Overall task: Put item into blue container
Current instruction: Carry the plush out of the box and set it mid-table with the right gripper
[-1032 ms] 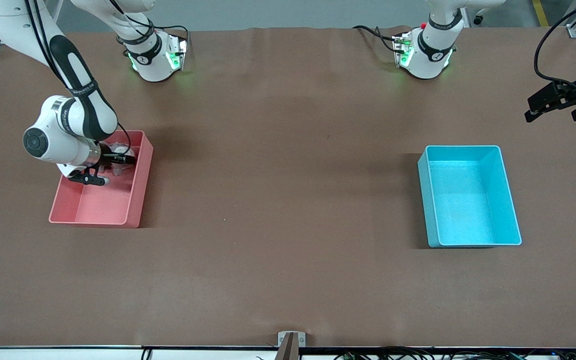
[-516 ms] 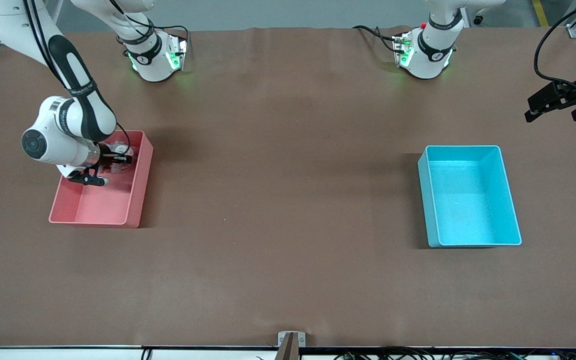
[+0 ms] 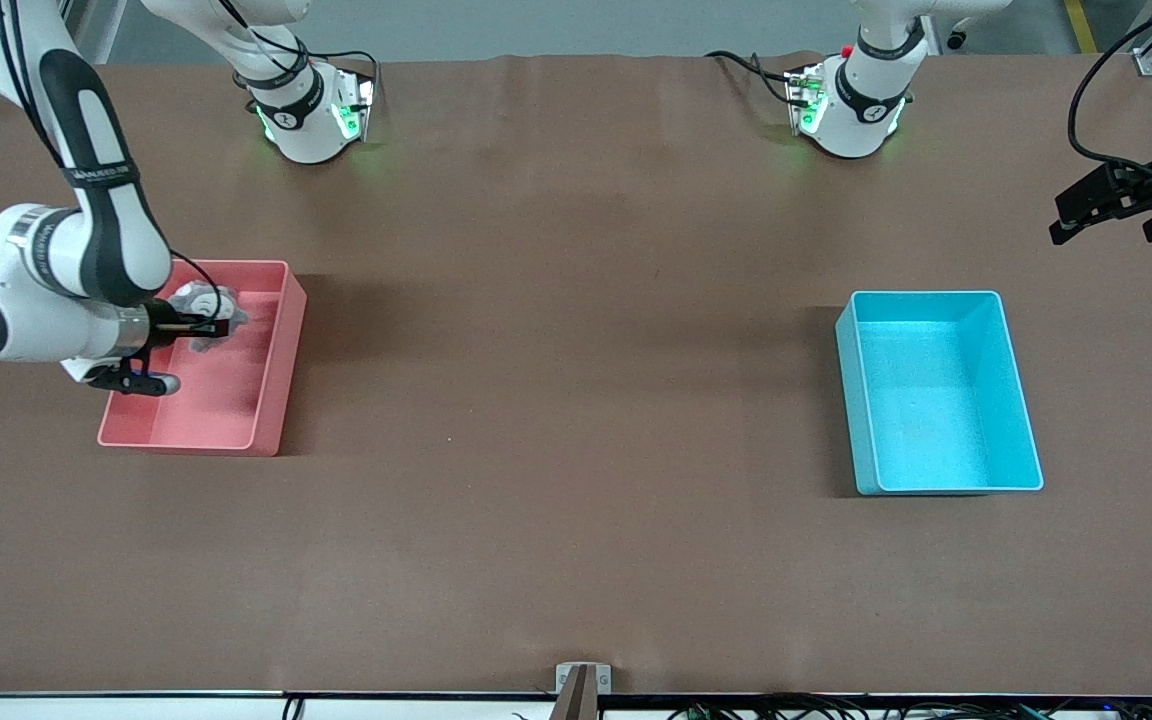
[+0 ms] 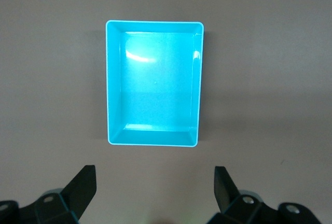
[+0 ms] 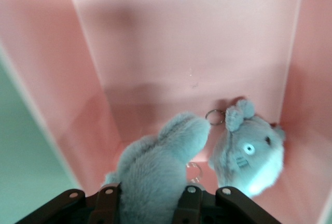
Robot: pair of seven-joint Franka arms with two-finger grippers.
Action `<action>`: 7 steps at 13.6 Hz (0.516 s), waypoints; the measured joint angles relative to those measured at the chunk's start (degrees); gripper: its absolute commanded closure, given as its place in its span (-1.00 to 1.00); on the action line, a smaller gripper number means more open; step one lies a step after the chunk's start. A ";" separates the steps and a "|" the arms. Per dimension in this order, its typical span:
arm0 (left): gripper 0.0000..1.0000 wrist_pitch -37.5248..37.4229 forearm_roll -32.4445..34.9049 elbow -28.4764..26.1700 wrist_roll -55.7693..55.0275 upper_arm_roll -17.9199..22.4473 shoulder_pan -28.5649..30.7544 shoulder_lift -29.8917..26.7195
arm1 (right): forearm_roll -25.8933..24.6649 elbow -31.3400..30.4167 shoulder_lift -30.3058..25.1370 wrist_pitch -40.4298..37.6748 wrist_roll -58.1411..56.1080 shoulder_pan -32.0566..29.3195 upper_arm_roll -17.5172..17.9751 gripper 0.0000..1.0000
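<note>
A grey plush toy point(image 5: 155, 167) is clamped between the closed fingers of the right hand point(image 3: 198, 325), hanging in the air over the pink bin point(image 3: 276, 385) at the right arm's end of the surface. Half a second ago the hand sat lower inside the bin; it has since risen and drawn back toward that end of the surface, lifting the toy off the bin floor. That suggests the pick-up has worked and the carry comes next.

In the right wrist view the toy's long axis runs away from the fingers, its rounded free end pointing down toward the bin floor. A second plush toy point(image 5: 251, 149), with a face and a key ring, lies in a corner of the bin.

The blue container point(image 3: 941, 395) sits well apart, at the left arm's end, its long side running toward the front camera, with nothing in it. The left hand point(image 3: 1116, 205) waits open over the surface there.
</note>
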 measured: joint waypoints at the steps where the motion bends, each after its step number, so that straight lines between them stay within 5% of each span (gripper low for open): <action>1: -1.00 0.00 0.00 0.00 0.00 0.00 0.00 0.00 | 0.00 2.58 0.00 -2.63 0.06 0.01 0.01 0.75; 7: -1.00 0.00 0.00 0.03 0.02 -0.07 -0.06 0.00 | 0.42 12.20 0.03 -10.65 13.27 5.14 0.47 0.75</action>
